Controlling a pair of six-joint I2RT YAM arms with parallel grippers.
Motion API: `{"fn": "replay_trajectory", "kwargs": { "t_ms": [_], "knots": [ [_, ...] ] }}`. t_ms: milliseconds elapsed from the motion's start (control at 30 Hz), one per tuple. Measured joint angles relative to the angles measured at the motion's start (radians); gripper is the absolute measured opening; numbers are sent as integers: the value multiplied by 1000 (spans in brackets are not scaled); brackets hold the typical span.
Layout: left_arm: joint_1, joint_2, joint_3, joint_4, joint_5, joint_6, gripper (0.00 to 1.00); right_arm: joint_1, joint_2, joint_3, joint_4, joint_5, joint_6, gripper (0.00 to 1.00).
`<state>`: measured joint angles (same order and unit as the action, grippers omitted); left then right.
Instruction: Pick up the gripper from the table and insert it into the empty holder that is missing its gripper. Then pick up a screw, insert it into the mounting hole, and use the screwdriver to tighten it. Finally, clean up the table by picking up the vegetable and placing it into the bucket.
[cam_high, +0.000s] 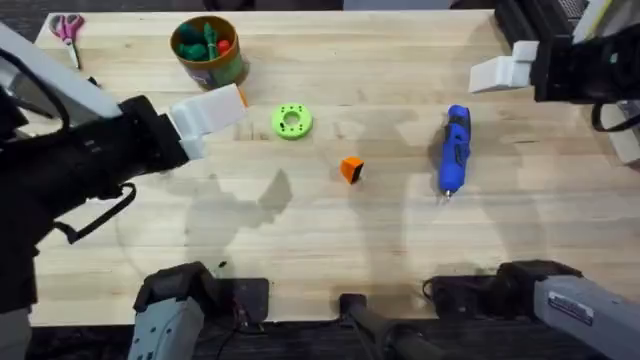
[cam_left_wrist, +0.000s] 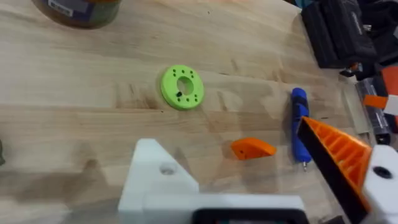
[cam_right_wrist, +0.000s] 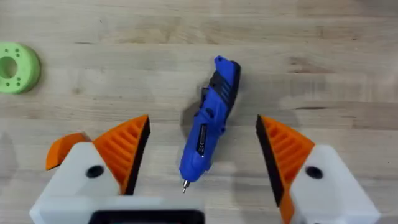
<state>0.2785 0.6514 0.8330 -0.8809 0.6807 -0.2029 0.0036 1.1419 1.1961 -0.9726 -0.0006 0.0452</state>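
open right jaws above blue pen-shaped screwdriver (cam_right_wrist: 208, 127), metal tip

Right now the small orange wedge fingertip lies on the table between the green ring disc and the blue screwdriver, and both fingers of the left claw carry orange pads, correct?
Not quite: the small orange wedge fingertip lies between the green ring disc and blue screwdriver, but the left wrist view shows one left claw finger is a bare white holder.
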Motion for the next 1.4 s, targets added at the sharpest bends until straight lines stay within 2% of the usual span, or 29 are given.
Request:
{"fn": "replay_trajectory", "kwargs": {
  "t_ms": [100, 200, 433, 600, 733, 867, 1000, 1133, 1400],
  "knots": [
    [-11, -8, -39, 59, 1, 49, 985, 0, 0, 0, 0, 0, 0, 993],
    [-29, -71, -151, 181, 1, 107, 987, 0, 0, 0, 0, 0, 0, 993],
    [-50, -379, -448, 408, 7, 182, 986, 0, 0, 0, 0, 0, 0, 994],
    [-60, -552, -599, 479, 32, 213, 986, 0, 0, 0, 0, 0, 0, 994],
    [-75, -628, -679, 554, 47, 222, 986, 0, 0, 0, 0, 0, 0, 993],
    [-110, -646, -761, 683, 60, 229, 986, 0, 0, 0, 0, 0, 0, 994],
    [-154, -646, -811, 790, 65, 231, 986, 0, 0, 0, 0, 0, 0, 994],
    [-190, -646, -813, 793, 91, 232, 986, 0, 0, 0, 0, 0, 0, 994],
    [-222, -646, -813, 785, 187, 225, 986, 0, 0, 0, 0, 0, 0, 994]
  ]
}}
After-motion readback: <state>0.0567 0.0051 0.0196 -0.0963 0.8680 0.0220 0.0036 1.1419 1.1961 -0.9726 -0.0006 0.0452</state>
